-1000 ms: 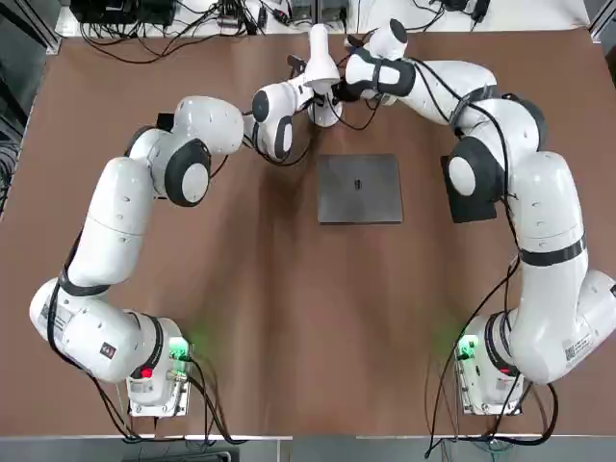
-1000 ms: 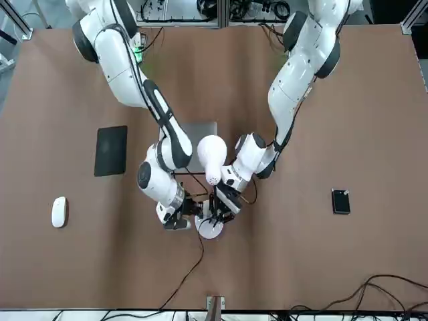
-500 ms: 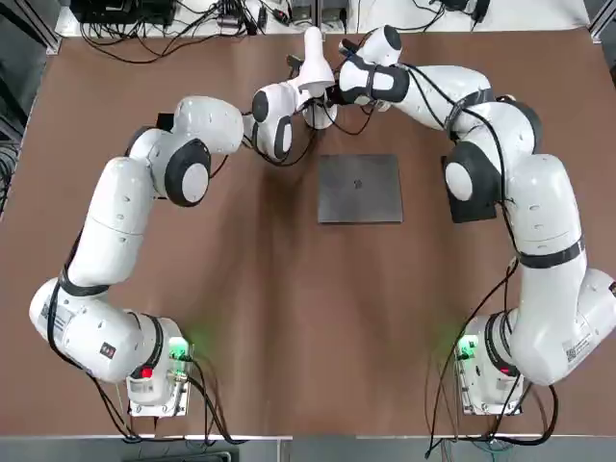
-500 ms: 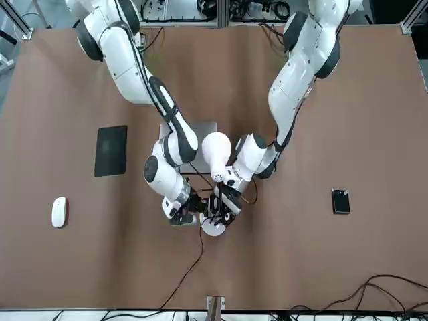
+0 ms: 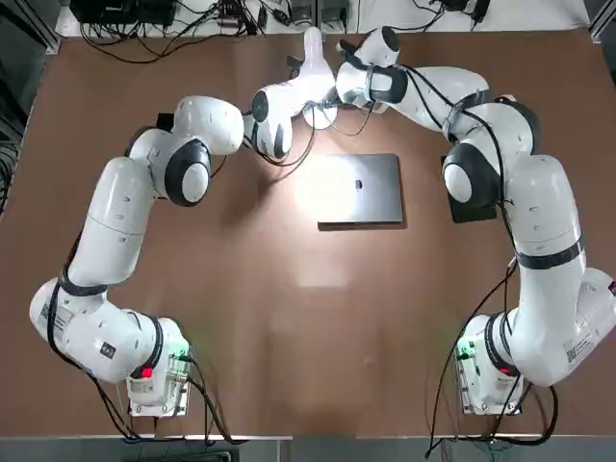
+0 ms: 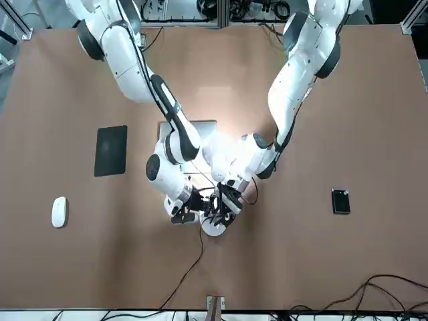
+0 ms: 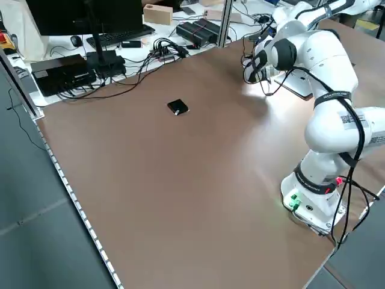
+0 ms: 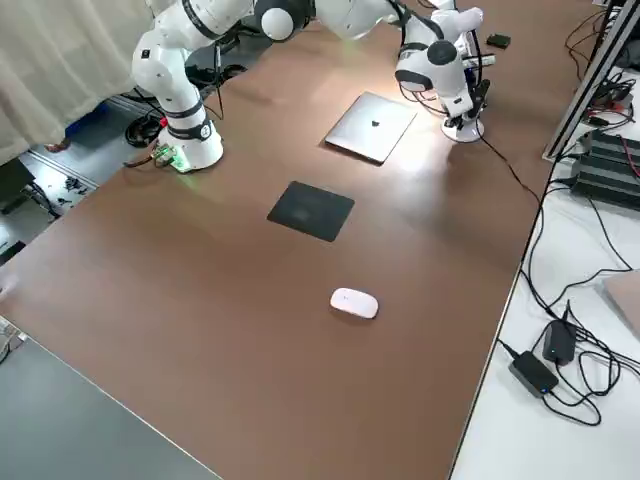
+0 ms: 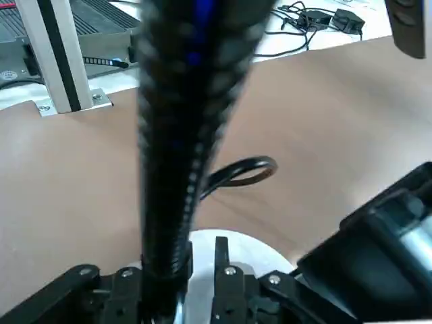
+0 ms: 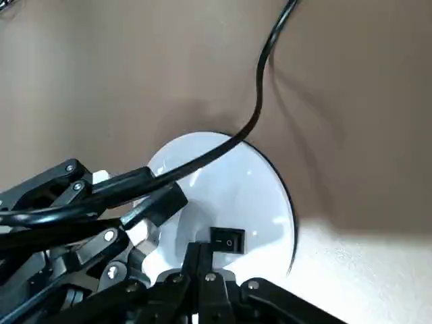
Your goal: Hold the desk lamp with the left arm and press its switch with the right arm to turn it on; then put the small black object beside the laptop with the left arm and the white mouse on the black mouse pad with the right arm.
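The desk lamp stands at the far middle of the table and is lit, its glow falling on the closed grey laptop. My left gripper is shut on the lamp's black neck just above the white base. My right gripper is shut, and its tips rest against the black switch on the base. The small black object lies alone off to my left. The white mouse lies at my far right, beyond the black mouse pad.
The lamp's black cable runs from the base over the far table edge. A power adapter and loose cables lie on the white bench beyond that edge. A monitor and keyboard sit on that bench toward its left end.
The lamp has come on, lighting the laptop and the table around it. My right gripper has moved in against the switch on the base. The left gripper keeps its hold.
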Action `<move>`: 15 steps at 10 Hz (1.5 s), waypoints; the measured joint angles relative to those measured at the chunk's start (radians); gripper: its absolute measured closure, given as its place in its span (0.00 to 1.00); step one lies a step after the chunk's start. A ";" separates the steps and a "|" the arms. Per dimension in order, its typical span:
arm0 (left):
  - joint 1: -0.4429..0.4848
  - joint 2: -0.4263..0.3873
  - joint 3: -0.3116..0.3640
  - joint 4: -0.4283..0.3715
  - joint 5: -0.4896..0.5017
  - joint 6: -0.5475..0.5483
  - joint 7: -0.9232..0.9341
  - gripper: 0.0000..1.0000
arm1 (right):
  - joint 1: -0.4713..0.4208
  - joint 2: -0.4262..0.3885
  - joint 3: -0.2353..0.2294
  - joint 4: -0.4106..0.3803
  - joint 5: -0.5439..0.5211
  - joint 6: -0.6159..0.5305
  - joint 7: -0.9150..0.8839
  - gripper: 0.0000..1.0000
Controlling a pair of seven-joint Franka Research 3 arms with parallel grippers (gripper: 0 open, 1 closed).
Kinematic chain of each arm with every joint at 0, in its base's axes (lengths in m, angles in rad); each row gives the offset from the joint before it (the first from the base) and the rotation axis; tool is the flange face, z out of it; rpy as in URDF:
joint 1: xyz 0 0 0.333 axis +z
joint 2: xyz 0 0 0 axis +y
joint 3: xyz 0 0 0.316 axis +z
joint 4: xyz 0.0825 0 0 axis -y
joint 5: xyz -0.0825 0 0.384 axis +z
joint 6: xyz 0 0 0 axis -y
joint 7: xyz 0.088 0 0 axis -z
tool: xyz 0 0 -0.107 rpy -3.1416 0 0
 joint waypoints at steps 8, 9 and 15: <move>-0.006 0.000 -0.003 -0.002 0.000 0.001 -0.001 0.74 | -0.169 -0.085 -0.009 0.043 -0.003 -0.385 -0.006 0.45; -0.006 0.000 -0.003 -0.002 0.000 0.001 -0.001 0.69 | -0.209 -0.097 -0.011 0.043 -0.029 -0.422 -0.019 0.29; -0.003 -0.003 -0.003 -0.022 0.000 0.002 -0.001 0.00 | -0.448 -0.188 -0.017 0.046 -0.387 -0.618 -0.105 0.00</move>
